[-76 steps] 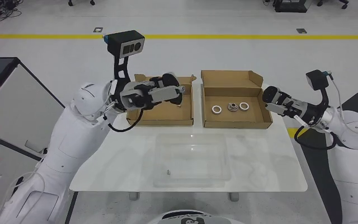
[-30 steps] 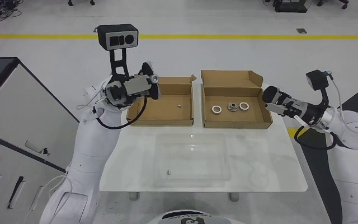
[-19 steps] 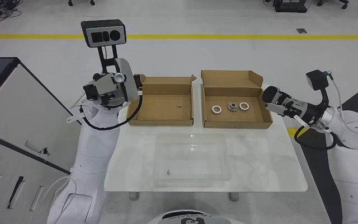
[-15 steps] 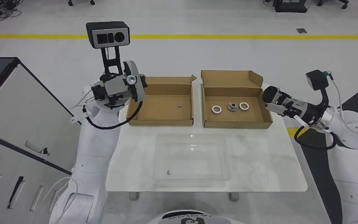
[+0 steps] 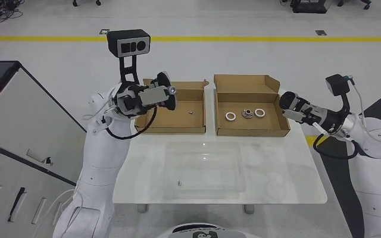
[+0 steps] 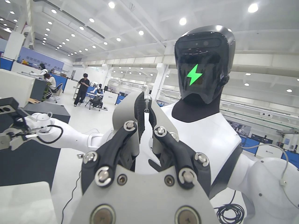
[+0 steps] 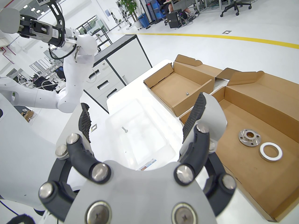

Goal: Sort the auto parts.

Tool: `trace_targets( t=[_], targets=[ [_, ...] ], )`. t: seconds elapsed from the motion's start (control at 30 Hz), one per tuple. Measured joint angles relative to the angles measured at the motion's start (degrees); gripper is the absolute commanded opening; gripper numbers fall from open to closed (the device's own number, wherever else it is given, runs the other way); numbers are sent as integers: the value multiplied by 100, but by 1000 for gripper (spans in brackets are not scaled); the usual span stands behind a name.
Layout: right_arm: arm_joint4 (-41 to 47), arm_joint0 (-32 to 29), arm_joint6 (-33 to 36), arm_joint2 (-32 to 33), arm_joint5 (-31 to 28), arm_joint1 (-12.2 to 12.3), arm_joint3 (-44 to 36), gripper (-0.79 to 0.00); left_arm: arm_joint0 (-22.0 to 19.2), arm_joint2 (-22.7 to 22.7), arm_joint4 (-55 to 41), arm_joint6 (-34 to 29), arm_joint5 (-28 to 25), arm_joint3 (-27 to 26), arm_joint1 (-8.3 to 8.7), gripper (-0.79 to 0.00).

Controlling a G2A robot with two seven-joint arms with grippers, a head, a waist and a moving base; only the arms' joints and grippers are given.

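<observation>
My left gripper (image 6: 145, 109) is shut on a small silver bolt (image 6: 146, 103), held head out at its fingertips. In the top view this gripper (image 5: 169, 93) hangs in the air above the left rear part of the left cardboard box (image 5: 156, 122). Another small bolt (image 5: 189, 110) lies inside that box. The right cardboard box (image 5: 271, 125) holds two white rings (image 5: 230, 116) (image 5: 260, 112) and a metal flange (image 5: 246, 113). My right gripper (image 7: 142, 108) is open and holds nothing; it sits at the right box's right edge (image 5: 284, 104).
A clear plastic tray (image 5: 232, 178) sits on the white table (image 5: 286, 178) in front of the boxes, with one small bolt (image 5: 178, 182) in its near left part. A grey cabinet (image 5: 24, 113) stands to the left of the table.
The left arm pulled back from over the left box toward the left, then swung back toward the box's left rear. A bolt lies in that box. The right arm has kept still.
</observation>
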Motion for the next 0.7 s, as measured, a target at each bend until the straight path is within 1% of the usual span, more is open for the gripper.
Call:
trace_targets(
  t=[0.17, 0.4, 0.7],
  targets=[
    [0, 0, 0, 0, 0, 0, 0, 0, -6, -56, -836, -147, 146, -158, -95, -785],
    [0, 0, 0, 0, 0, 0, 0, 0, 2, -217, -1030, -376, 375, -270, -279, -785],
    [0, 0, 0, 0, 0, 0, 0, 0, 4, -226, -1003, -384, 384, -268, -286, -785]
  ],
)
